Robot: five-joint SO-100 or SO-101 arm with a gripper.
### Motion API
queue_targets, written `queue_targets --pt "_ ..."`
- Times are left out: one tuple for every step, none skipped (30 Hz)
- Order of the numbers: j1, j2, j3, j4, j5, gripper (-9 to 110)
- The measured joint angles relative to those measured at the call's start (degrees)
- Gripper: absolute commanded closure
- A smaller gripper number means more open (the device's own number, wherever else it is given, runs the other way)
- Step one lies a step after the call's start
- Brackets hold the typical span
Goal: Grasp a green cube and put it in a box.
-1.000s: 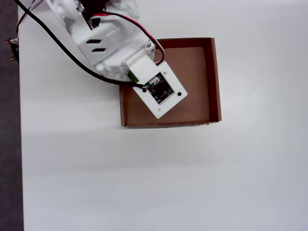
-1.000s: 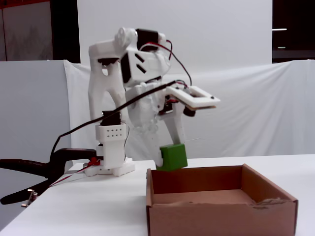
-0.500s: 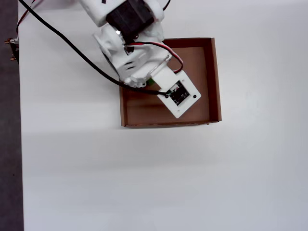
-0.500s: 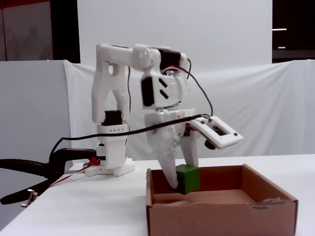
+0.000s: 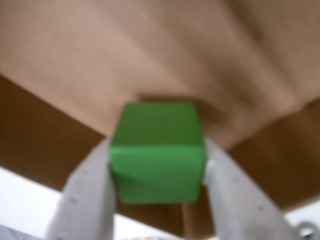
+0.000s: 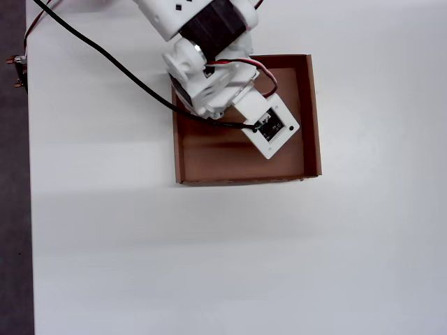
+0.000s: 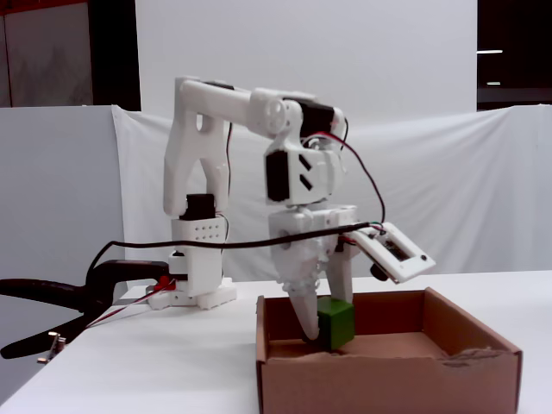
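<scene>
Here we see, at the bottom centre of the wrist view, the gripper (image 5: 159, 172) clamped on the green cube (image 5: 157, 152), one white finger (image 5: 87, 200) on each side. Past it lies the floor of the box (image 5: 150, 60). In the fixed view, lower centre, the cube (image 7: 335, 323) sits inside the box (image 7: 388, 379), at or just above its floor. Behind stands the white arm (image 7: 216, 172).

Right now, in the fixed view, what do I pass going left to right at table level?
Black clamp handle → white arm base → brown cardboard box's left wall → white gripper holding the small green cube → box's right wall.
</scene>
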Motion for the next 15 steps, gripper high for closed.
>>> queue_targets --pt "0.0 -0.35 0.0 -0.26 0.0 86" --pt "0.0 -0.62 0.0 -0.53 0.0 86" --pt "0.0 -0.79 0.09 -0.97 0.0 86" --pt "0.0 -0.79 0.35 -1.41 0.0 86" --pt "0.0 -1.05 0.53 -1.76 0.09 86" --pt "0.0 -1.23 0.62 -2.2 0.09 86" --pt "0.0 -1.32 0.7 -2.2 0.09 86" --pt "0.0 -1.49 0.7 -2.2 0.09 86" --pt "0.0 -1.58 0.79 -2.37 0.09 86" --pt "0.0 -1.67 0.88 -2.46 0.09 86" --pt "0.0 -1.93 0.97 -2.55 0.09 86" --pt "0.0 -2.02 0.97 -2.64 0.09 86" --pt "0.0 -2.2 0.97 -2.72 0.09 86" --pt "0.0 -2.2 1.23 -2.9 0.09 86" --pt "0.0 -2.2 1.58 -3.16 0.09 86"
